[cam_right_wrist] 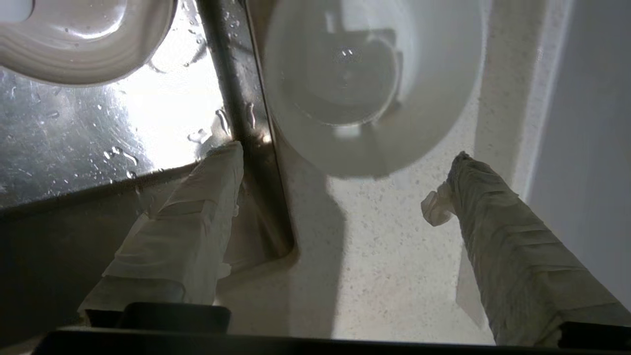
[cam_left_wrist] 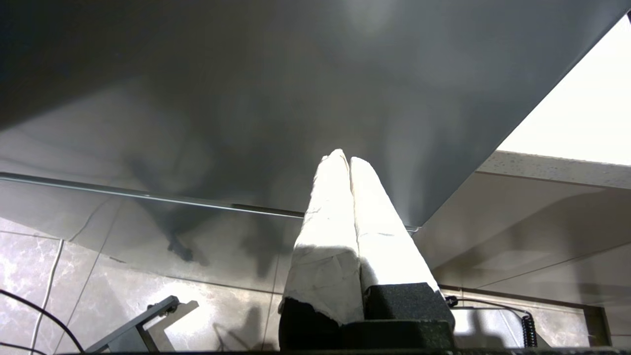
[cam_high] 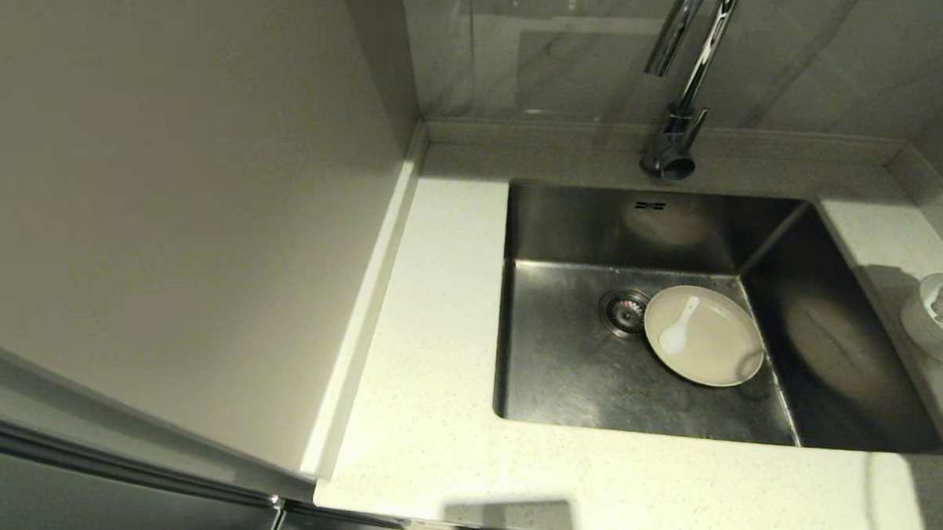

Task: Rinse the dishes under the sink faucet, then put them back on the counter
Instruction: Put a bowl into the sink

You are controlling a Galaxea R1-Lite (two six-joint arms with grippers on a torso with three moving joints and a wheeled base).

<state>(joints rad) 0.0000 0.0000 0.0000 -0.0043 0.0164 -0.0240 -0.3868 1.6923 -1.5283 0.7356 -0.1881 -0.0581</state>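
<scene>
The cream plate (cam_high: 718,354) lies flat on the floor of the sink (cam_high: 569,371), with the white spoon (cam_high: 678,328) resting on it. The chrome faucet (cam_high: 688,69) rises behind the basin. Right of the sink, the white bowl (cam_high: 925,331) stands upright on the counter (cam_high: 427,337). My right gripper (cam_right_wrist: 345,153) hovers over the bowl (cam_right_wrist: 369,84) and is open, its wrapped fingers (cam_right_wrist: 493,222) spread wide with nothing between them. The plate's rim (cam_right_wrist: 84,44) shows in the wet sink (cam_right_wrist: 74,138). My left gripper (cam_left_wrist: 345,158) is shut and empty, parked low beside the cabinet.
A round drain strainer (cam_high: 624,311) sits next to the plate. A raised rim (cam_high: 378,284) runs along the left wall, with a broad strip of counter between it and the sink. The right strip of counter is narrow and ends at a wall.
</scene>
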